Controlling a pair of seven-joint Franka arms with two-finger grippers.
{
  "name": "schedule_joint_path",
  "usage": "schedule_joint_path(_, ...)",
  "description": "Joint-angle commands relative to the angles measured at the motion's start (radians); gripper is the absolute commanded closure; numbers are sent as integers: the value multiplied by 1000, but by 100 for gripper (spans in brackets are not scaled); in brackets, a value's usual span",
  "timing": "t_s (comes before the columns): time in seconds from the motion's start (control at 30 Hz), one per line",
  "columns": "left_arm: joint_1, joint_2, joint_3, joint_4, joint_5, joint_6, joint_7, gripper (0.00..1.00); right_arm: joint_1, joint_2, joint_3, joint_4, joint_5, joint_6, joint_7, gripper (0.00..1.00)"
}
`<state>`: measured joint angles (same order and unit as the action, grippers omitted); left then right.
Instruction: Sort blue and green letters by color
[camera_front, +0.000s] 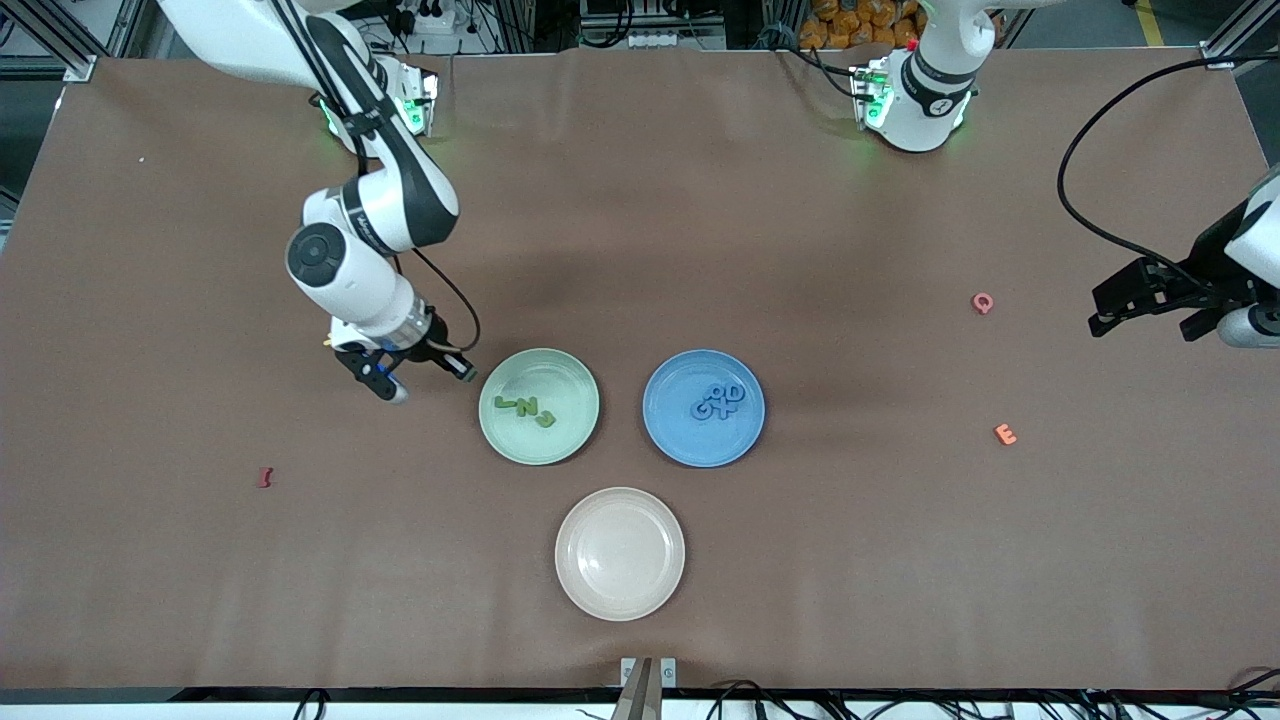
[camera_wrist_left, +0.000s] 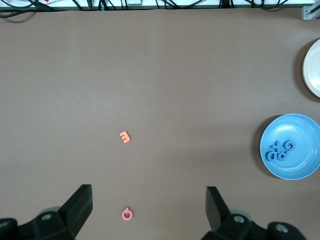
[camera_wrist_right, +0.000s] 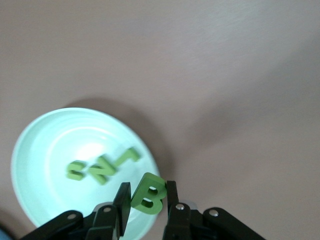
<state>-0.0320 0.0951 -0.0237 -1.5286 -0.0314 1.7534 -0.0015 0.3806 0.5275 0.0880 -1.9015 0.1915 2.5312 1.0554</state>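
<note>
**Last green letter in hand, just short of its plate**

You are working on a wide brown counter (camera_front: 700, 200) with a smooth matte cover, black aluminium framing and cables along its edges. Three round plates sit mid-counter: a pale green plate (camera_front: 575, 365) toward the right arm's end, a blue plate (camera_front: 665, 425) beside it toward the left arm's end, and an empty cream plate (camera_front: 620, 590) nearer the front camera than both.

Your right tool (camera_front: 392, 385) hangs over bare counter just beside the green plate's rim, clenched on a chunky green letter B (camera_wrist_right: 148, 194). Your left tool (camera_wrist_left: 149, 200) waits with its fingers spread wide and empty, over the counter's left-arm end above a pink Q (camera_front: 983, 302).

Three green letters (camera_front: 524, 407) already lie in the green plate; four blue letters (camera_front: 720, 400) are piled in the blue plate.

The risk, as I judge it: release now and the B lands on the counter, or clips the rim and bounces out. Carry it over the plate's middle first. A drop onto the letters already there could also scatter them.

An orange E (camera_front: 1006, 434) and a dark red letter (camera_front: 265, 477) lie well apart; leave them.
</note>
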Motion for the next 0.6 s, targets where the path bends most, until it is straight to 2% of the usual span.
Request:
schedule_joint_path(0.0, 0, -3, -2, -2, 11, 9, -11, 0, 7, 11, -5, 25, 9, -12, 20, 61)
schedule_joint_path(0.1, 0, -3, -2, -1, 11, 9, -11, 0, 7, 9, -7, 27, 9, -14, 18, 35)
schedule_joint_path(0.23, 0, -3, -2, -1, 10, 9, -11, 0, 7, 9, -7, 27, 3, -15, 18, 23)
schedule_joint_path(0.57, 9, -3, -2, -1, -7, 9, 0, 0, -9, -7, -8, 29, -1, -25, -23, 24)
